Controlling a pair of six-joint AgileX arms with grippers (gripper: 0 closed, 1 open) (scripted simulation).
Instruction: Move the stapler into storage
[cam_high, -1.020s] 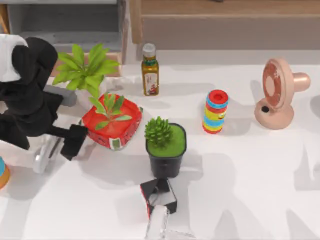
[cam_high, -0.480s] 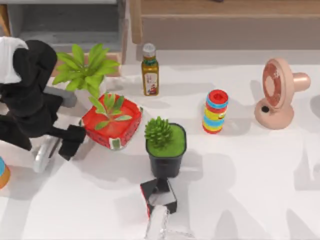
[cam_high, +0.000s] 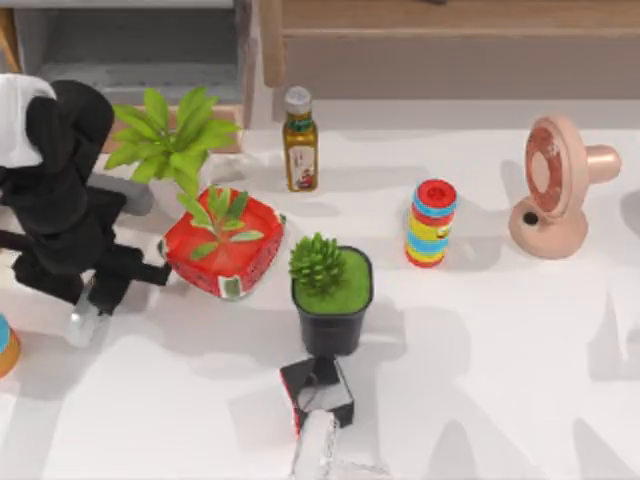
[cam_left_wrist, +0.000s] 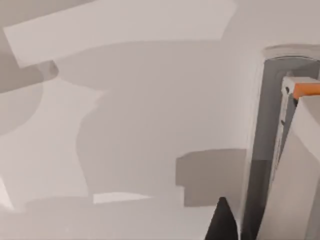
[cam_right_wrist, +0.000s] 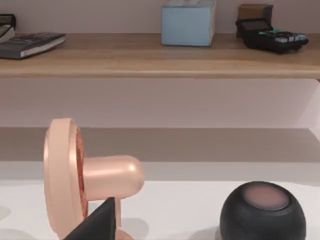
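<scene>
Lowering left tool onto stapler, nearer

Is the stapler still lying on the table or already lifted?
Lying on the table: the stapler rests flat by the left edge, with the left gripper over it.

Left tool over stapler (table's left edge), beside red pot

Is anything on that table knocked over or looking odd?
Nothing stands out. The bottle, fan, and both potted plants stand upright; the stapler lies flat under the left gripper.
</scene>
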